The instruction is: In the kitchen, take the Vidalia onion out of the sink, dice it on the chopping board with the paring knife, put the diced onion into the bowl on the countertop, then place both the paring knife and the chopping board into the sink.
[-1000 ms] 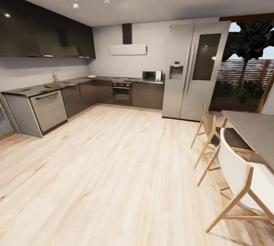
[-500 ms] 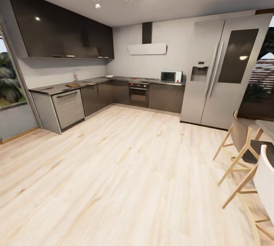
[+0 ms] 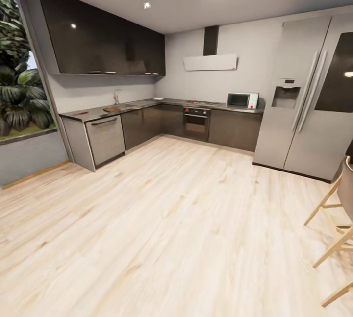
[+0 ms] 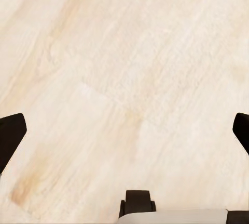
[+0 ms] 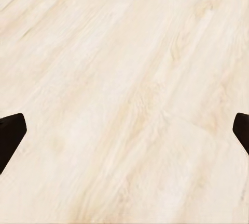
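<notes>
Lying on the long glossy dark grey countertop [image 3: 147, 104] across the room, the dark brown wooden chopping board [image 3: 112, 109] sits far ahead of our left gripper [image 4: 124, 130] and right gripper [image 5: 124, 133], both spread wide above pale wood floor [image 3: 162, 229].

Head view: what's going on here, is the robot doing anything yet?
Nothing is being handled. The robot stands out on the wooden floor, well short of the L-shaped countertop across the room. On that countertop the chopping board lies beside the tap; the sink, the onion and the knife are too small to make out from here. Both wrist cameras look down at bare floor, with the left gripper and the right gripper open and empty.
</notes>
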### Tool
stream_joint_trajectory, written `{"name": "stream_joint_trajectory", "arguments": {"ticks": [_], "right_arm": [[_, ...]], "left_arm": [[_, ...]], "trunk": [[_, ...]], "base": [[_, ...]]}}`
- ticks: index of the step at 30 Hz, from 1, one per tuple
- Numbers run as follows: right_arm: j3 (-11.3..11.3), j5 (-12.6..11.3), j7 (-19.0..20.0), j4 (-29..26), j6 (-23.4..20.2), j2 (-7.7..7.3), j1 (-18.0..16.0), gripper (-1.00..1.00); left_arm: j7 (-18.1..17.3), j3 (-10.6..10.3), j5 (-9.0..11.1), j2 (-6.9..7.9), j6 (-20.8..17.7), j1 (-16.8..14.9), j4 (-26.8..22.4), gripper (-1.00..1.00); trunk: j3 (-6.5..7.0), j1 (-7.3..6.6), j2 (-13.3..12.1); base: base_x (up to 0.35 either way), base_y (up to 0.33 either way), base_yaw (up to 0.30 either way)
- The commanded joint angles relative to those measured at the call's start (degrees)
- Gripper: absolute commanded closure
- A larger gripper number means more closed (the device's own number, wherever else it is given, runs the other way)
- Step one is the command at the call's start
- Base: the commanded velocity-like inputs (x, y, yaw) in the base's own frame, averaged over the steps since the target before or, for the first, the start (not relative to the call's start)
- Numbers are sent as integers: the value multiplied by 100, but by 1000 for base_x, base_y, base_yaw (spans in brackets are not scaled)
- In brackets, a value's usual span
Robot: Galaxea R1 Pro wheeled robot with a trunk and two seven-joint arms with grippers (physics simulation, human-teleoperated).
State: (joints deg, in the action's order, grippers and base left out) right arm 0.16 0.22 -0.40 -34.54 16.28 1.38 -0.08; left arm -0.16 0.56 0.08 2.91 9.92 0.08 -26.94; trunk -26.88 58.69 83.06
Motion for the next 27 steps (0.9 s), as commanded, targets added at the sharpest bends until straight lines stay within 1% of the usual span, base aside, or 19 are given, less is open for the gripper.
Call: {"name": "stream_joint_trajectory", "arguments": {"ticks": [1, 27], "right_arm": [[1, 4, -4, 0, 71, 0, -1, -100], [-14, -2, -4, 0, 112, -6, -1, -100]], "left_arm": [[-2, 5, 1, -1, 10, 1, -5, -100], [-2, 5, 1, -1, 10, 1, 27, -100]], "trunk": [[-4, 3, 2], [-4, 3, 2]], "base": [[319, 0, 14], [319, 0, 1]]}}
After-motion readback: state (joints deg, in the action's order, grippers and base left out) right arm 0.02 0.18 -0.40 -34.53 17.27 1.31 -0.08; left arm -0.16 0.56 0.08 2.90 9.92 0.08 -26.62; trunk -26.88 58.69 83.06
